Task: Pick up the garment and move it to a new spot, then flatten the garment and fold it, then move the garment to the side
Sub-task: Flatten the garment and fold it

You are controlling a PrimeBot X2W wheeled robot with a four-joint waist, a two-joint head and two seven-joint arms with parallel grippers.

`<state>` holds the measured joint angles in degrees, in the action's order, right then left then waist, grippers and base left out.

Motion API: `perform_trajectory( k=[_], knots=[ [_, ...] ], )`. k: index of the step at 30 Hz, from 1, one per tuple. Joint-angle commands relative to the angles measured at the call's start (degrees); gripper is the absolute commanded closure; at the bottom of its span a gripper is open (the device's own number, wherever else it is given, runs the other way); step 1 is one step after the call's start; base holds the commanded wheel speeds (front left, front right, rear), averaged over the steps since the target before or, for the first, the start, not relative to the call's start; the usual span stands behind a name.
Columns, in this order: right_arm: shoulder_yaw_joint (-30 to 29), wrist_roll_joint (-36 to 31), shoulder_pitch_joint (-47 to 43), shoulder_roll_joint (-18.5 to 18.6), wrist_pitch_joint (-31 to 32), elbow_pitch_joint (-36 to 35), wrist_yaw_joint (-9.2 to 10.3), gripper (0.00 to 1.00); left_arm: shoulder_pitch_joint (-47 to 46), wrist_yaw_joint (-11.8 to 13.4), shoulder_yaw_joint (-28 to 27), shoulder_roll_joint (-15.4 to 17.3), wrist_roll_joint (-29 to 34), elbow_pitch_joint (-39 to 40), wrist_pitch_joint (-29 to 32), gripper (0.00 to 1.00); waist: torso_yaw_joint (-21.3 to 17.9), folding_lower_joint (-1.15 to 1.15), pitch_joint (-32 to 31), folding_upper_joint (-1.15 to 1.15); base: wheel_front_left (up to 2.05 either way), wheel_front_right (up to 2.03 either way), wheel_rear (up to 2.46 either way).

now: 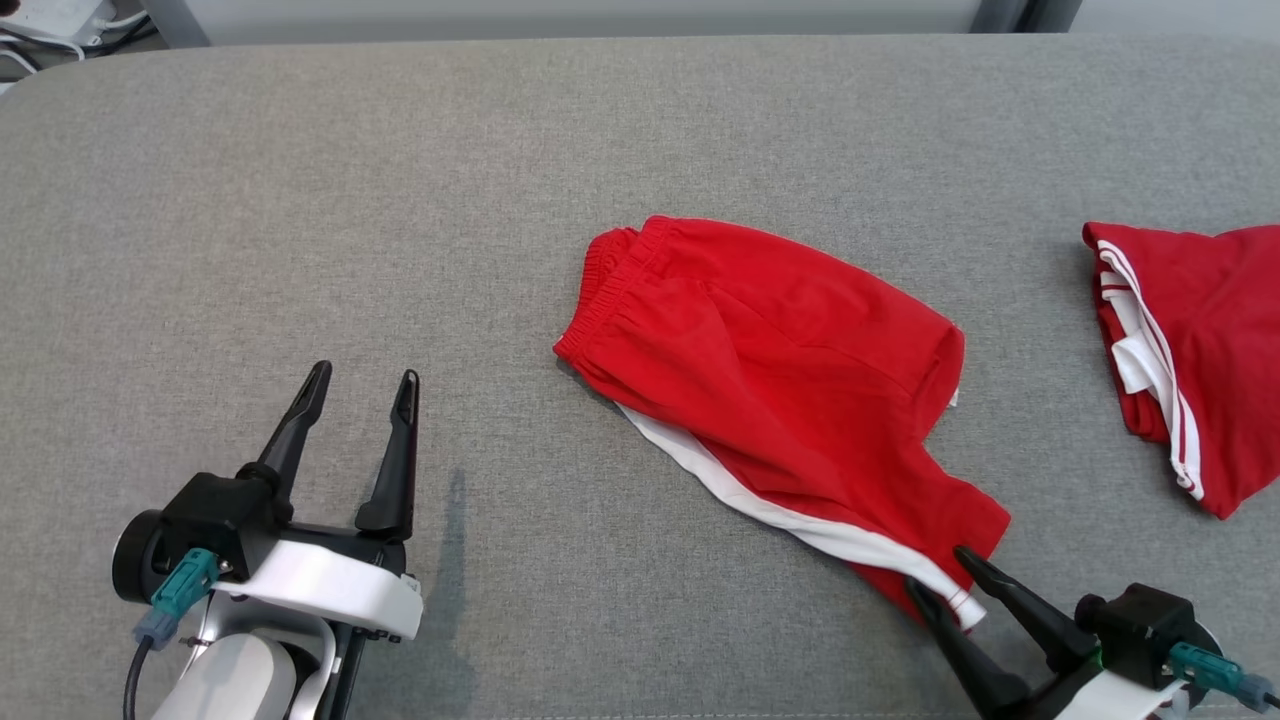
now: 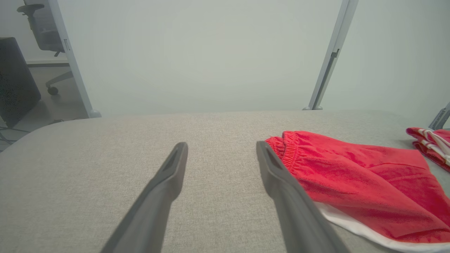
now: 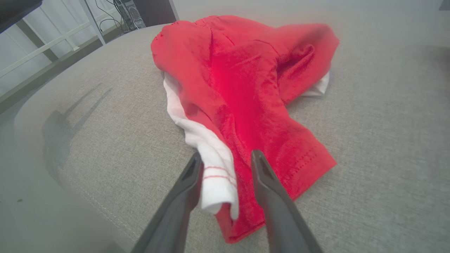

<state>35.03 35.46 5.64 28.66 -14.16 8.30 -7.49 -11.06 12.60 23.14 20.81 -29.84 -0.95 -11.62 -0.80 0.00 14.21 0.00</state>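
Observation:
The garment [image 1: 780, 380] is a pair of red shorts with a white side stripe, lying crumpled on the grey padded table [image 1: 300, 200], right of centre. My right gripper [image 1: 940, 572] is at the near leg hem. In the right wrist view its fingers [image 3: 258, 165] stand apart on either side of the white striped hem [image 3: 218, 175], which lies loose between them; the right gripper [image 3: 226, 160] is open. My left gripper [image 1: 365, 378] hovers open over bare table at the lower left, with nothing between its fingers [image 2: 175, 165]. The waistband [image 2: 288, 147] lies just to its right.
A second red garment with white stripes [image 1: 1200, 350] lies folded at the table's right edge, also seen in the left wrist view [image 2: 432, 140]. Metal frame posts [image 2: 327, 59] and an office chair [image 2: 42, 21] stand beyond the table's far edge.

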Motion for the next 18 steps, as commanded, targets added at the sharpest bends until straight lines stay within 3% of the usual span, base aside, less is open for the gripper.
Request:
perform_trajectory(
  k=[1,5,9,13,18],
  knots=[
    [0.88,0.09,0.23,1.24,-0.70,-1.19,0.00,0.00,-2.30,-0.03,-2.26,1.66,0.55,1.26,-0.04,0.00,-0.14,0.00,-0.25,0.00,0.00,0.00,0.00],
    [-2.61,-1.73,-1.67,0.87,-0.81,-7.06,0.00,0.00,-1.25,0.52,-2.72,2.19,0.20,1.34,0.20,0.00,-0.82,0.00,-1.34,0.00,0.00,0.00,0.00],
    [-12.26,-4.82,-5.84,-2.00,-0.82,-14.87,0.00,0.00,0.04,1.28,-3.60,3.04,-0.10,1.87,0.24,0.00,-1.99,0.00,-2.50,0.00,0.00,0.00,0.00],
    [-21.61,-9.98,-8.43,-6.87,-0.83,-15.96,0.00,0.00,0.84,1.76,-3.82,3.49,-0.05,2.31,0.23,0.00,-2.77,0.00,-3.89,0.00,0.00,0.00,0.00],
    [-24.85,-15.26,-9.25,-10.69,-0.83,-14.66,0.00,0.00,1.85,2.07,-3.19,3.65,0.20,2.41,0.46,0.00,-3.27,0.00,-6.11,0.00,0.00,0.00,0.00]
  ],
)
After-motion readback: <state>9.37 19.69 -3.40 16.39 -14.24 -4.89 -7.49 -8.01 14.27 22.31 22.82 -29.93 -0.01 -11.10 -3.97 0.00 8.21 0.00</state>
